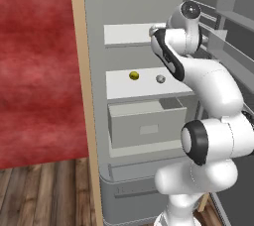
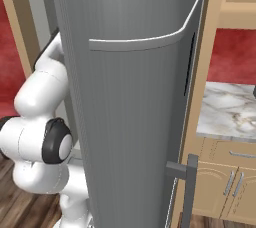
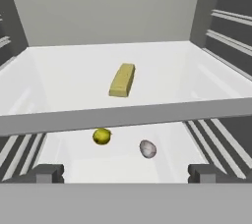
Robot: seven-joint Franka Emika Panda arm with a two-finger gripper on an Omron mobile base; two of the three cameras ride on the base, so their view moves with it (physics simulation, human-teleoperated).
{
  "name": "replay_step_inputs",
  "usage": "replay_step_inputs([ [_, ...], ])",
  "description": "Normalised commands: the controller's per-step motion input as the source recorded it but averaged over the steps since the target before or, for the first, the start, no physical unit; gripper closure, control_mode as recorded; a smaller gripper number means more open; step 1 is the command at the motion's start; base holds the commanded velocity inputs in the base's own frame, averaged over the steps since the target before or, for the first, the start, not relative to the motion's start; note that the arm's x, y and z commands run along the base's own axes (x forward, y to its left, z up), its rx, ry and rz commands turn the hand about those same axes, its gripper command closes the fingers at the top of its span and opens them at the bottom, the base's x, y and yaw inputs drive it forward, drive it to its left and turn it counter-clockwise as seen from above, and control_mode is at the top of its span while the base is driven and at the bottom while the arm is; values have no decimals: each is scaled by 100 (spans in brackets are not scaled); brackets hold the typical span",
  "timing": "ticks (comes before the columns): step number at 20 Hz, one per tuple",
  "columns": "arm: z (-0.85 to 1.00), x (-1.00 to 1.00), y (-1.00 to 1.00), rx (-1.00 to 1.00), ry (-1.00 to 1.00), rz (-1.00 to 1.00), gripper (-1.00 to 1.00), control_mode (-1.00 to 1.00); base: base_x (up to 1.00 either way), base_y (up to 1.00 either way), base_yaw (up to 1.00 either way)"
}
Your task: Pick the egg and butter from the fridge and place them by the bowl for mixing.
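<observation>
Inside the open fridge (image 1: 149, 2), butter (image 3: 122, 79) lies at 12 o'clock on the upper shelf; below, yellow ball (image 3: 101, 136) at 7 o'clock beside the greyish-tan egg (image 3: 147, 148). Gripper (image 3: 126, 173) released, empty. Step: approach. Next: advance, descend, clench on one item.

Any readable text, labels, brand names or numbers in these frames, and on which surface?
None. The fridge, its door, the butter and the two small balls on the shelf below, one yellow and one grey, all have plain, unmarked surfaces.
</observation>
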Motion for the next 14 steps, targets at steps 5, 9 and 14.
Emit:
replay_step_inputs([
  [5, -4, 41, -12, 0, 1, 0, -100, -100, 0, 0, 0],
  [9, -19, 48, -7, 0, 4, 0, -100, -100, 0, 0, 0],
  [14, -17, 47, -5, 0, 1, 0, -100, -100, 0, 0, 0],
])
